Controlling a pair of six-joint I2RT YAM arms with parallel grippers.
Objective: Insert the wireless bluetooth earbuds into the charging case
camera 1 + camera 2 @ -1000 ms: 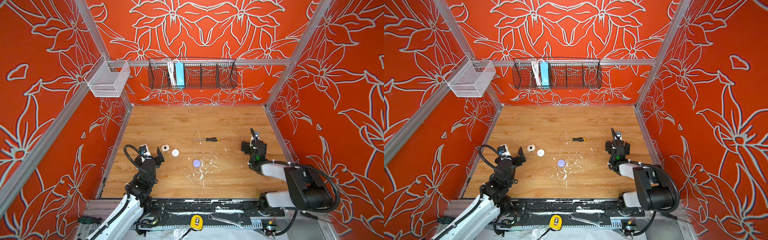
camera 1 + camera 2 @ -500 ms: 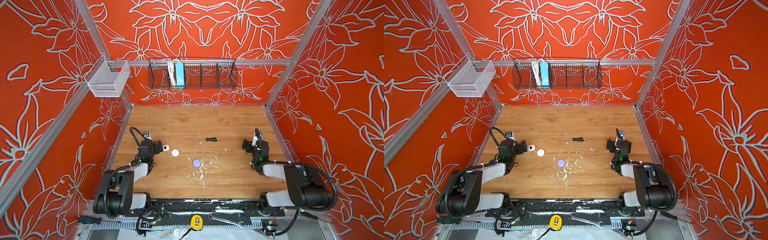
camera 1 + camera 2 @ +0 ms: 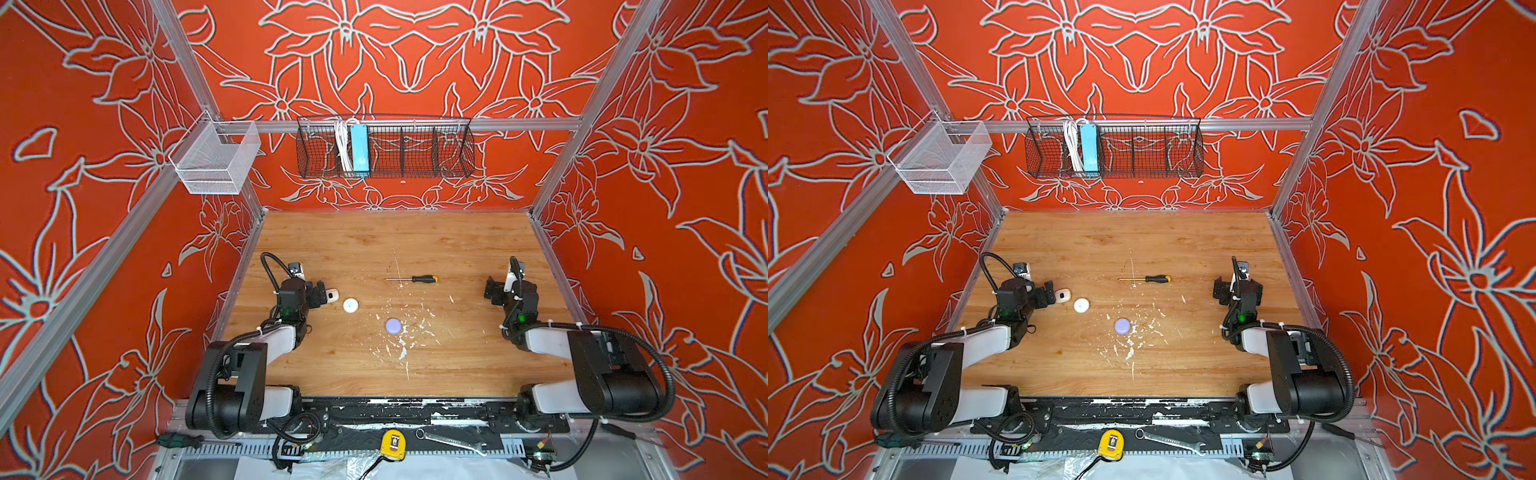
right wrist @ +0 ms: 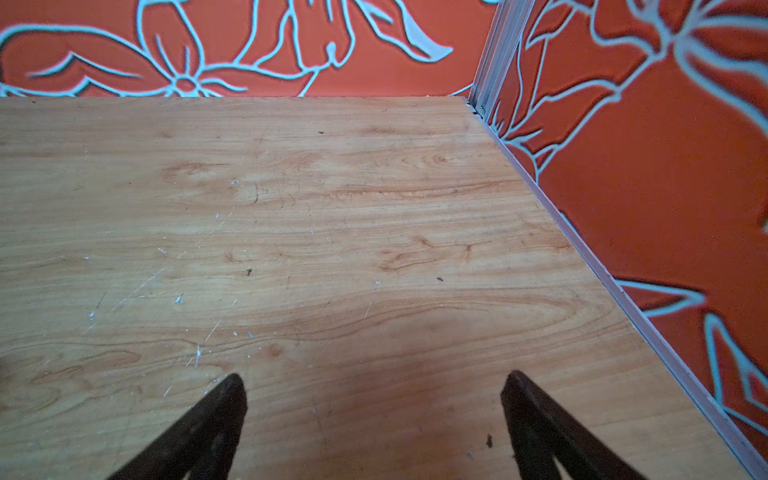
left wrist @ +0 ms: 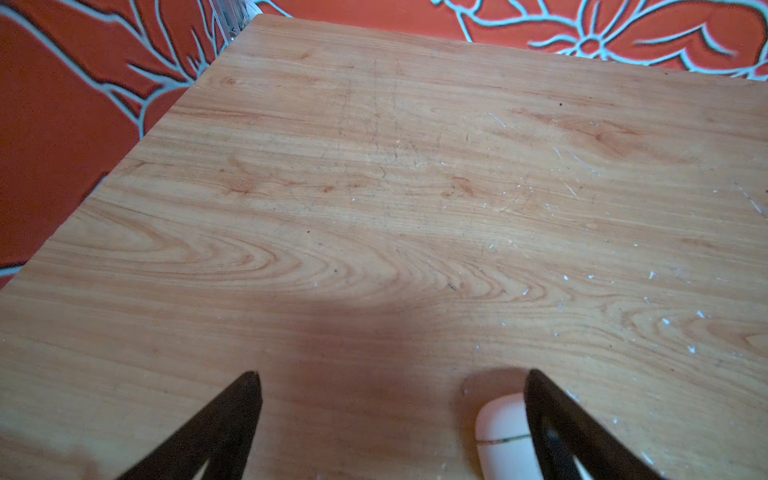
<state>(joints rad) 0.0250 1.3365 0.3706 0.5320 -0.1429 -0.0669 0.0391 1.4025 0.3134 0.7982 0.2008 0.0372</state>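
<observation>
We are holding the left gripper [image 5: 392,374] wide open with the white charging case [image 5: 500,432] just inside one fingertip [image 5: 540,395], lengthwise along it, the right gripper [image 4: 374,376], equally wide and empty, sitting well apart.

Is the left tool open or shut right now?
Open. The left tool shows both fingers spread wide over bare table; the white case lies by one finger, not clamped.
</observation>
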